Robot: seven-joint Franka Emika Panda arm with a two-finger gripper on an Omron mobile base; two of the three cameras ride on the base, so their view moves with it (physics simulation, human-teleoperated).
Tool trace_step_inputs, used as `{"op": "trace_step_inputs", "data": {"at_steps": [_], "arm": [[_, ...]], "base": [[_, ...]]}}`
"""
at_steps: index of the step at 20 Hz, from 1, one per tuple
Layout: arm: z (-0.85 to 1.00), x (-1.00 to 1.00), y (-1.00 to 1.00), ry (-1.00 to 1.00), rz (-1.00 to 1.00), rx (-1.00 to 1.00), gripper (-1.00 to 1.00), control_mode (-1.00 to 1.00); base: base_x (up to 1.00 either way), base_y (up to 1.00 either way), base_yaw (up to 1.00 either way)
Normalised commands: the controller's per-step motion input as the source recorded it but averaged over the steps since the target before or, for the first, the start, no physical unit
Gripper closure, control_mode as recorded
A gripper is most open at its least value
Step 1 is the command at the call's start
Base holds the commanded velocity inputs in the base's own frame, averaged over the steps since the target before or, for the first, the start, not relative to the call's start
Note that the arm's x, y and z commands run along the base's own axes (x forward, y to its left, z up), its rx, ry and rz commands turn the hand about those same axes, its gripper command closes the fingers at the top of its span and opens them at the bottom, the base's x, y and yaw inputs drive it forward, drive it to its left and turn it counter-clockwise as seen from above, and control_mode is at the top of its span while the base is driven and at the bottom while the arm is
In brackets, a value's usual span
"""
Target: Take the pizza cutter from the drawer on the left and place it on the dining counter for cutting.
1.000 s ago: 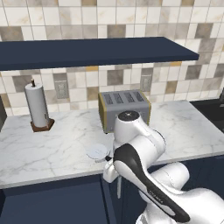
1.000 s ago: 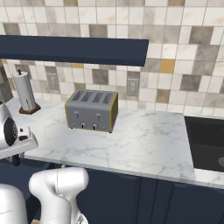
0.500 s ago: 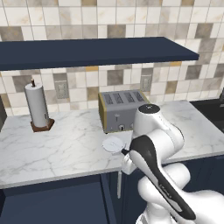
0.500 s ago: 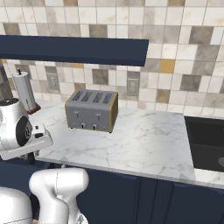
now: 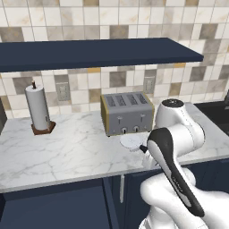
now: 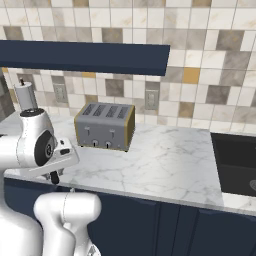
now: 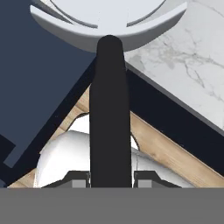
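My gripper is shut on the black handle of the pizza cutter, with one fingertip on each side of it. The pale round wheel points away from the hand. In the left base view the pizza cutter hangs just over the front edge of the marble worktop, in front of the toaster, with the gripper right behind it. From the right base view the white hand hangs at the worktop's front edge. The open drawer shows at the lower left of the left base view and the dining counter is out of view.
A silver toaster stands on the marble worktop against the tiled wall. A paper-towel roll is at the left and a navy shelf runs above. A black sink lies at the right. Navy cabinet fronts are below.
The arm has swung to the right along the worktop's front edge, carrying the pizza cutter from left of the toaster to in front of it. The grip has stayed the same.
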Motion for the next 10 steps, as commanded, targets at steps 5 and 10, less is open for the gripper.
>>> {"op": "trace_step_inputs", "data": {"at_steps": [5, 10], "arm": [[0.00, 0.17, -0.42, 0.03, 0.00, 0.00, 1.00, -1.00], [0.00, 0.18, -0.39, 0.02, 0.00, 0.00, 1.00, -1.00]], "base": [[0.00, 0.00, 0.00], [0.00, 0.00, 0.00]]}}
